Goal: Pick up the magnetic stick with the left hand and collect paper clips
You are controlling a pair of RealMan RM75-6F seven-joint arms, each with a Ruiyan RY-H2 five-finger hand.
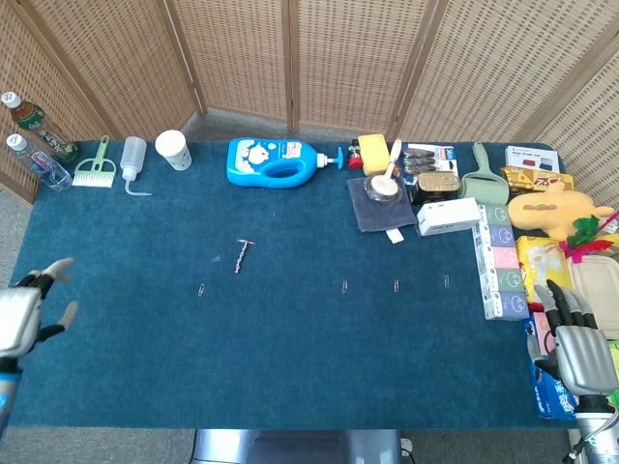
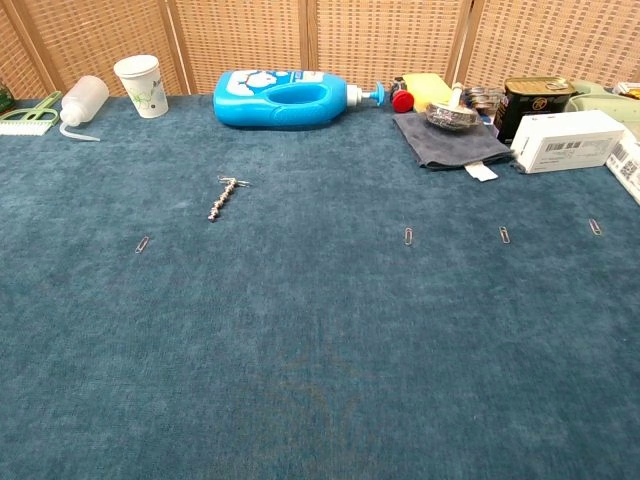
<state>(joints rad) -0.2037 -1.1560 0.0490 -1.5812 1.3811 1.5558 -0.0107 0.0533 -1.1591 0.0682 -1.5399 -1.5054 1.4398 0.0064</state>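
Magnetic stick (image 1: 243, 255) lies on blue table cloth (image 1: 290, 367), clips clinging at far end, no hand touching. Loose paper clips (image 2: 408, 236) in row nearby. Left hand (image 1: 21, 314) at left table edge, fingers spread, empty. Right hand (image 1: 577, 346) at right edge, fingers apart, empty.

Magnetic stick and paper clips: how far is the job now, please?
Little looks done. The magnetic stick lies on the blue table, apparently with clips at one end. In hand: nothing; the left hand is open at the table's left edge, the right hand open at the right. Left: four paper clips.
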